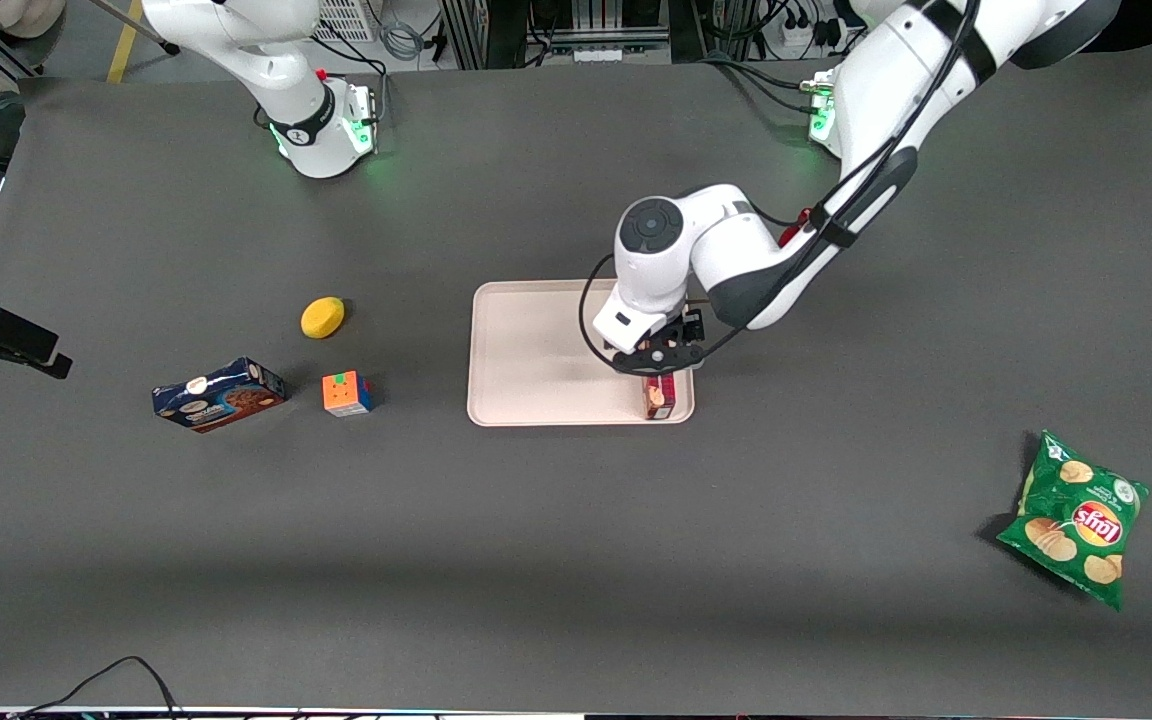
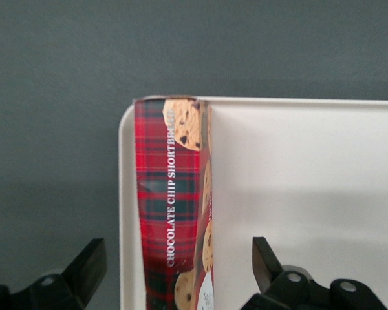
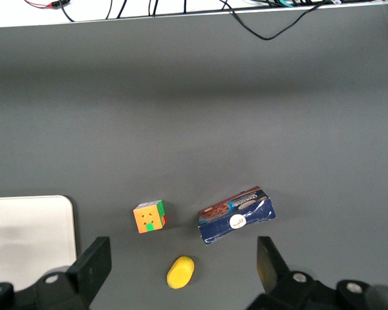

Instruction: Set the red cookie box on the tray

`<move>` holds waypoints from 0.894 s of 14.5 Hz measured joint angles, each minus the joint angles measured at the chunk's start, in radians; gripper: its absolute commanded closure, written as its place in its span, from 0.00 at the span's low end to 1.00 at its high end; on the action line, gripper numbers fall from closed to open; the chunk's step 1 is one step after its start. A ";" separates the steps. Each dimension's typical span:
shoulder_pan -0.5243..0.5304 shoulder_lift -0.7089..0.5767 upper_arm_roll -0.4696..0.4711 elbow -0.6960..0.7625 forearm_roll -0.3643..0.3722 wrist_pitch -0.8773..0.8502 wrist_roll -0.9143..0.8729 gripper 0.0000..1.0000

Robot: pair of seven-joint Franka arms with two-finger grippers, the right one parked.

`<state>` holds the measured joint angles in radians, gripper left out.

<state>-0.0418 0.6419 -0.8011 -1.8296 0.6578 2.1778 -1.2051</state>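
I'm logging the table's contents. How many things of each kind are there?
Cookie boxes: 2, the red cookie box on the tray under the open gripper, the blue cookie box
Trays: 1
Chip bags: 1
Puzzle cubes: 1
Lemons: 1
Total: 6

Red cookie box (image 2: 171,206): printed cardboard, smooth, slight sheen, lying along the tray edge at the corner nearest the front camera and the working arm's end; tray (image 2: 297,194): smooth matt plastic-looking surface, pale cream; gripper (image 1: 658,362), above the box: black matt plastic fingers (image 2: 266,261) set wide apart, clear of the box; table (image 1: 836,560): dark grey, matt, cloth-like covering; chip bag (image 1: 1076,518): glossy crinkled foil.
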 measured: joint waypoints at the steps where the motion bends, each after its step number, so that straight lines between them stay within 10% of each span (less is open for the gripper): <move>1: 0.001 -0.016 -0.018 0.025 -0.002 -0.057 0.023 0.00; 10: 0.054 -0.195 -0.047 0.460 -0.239 -0.720 0.524 0.00; 13: 0.076 -0.304 0.094 0.485 -0.357 -0.772 0.766 0.00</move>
<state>0.0339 0.3380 -0.7073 -1.3442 0.3011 1.4060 -0.4393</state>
